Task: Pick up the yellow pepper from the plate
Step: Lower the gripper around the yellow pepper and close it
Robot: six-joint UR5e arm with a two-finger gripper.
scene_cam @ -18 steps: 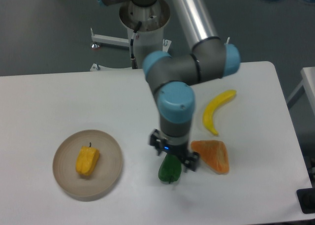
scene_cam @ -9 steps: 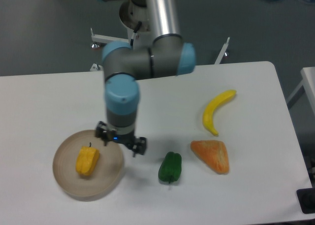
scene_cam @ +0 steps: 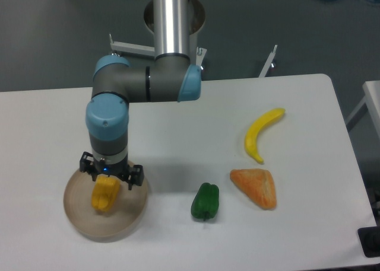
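We see the tool (scene_cam: 110,177) directly over the yellow pepper (scene_cam: 104,195) on the plate (scene_cam: 83,220), nothing crowding it there. The green pepper (scene_cam: 205,201), orange wedge (scene_cam: 255,187) and banana (scene_cam: 262,132) lie to the right across open table (scene_cam: 47,128).

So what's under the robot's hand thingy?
The yellow pepper sits right below the gripper, lying on the plate. The gripper covers the pepper's top end, so its stem can't be seen.
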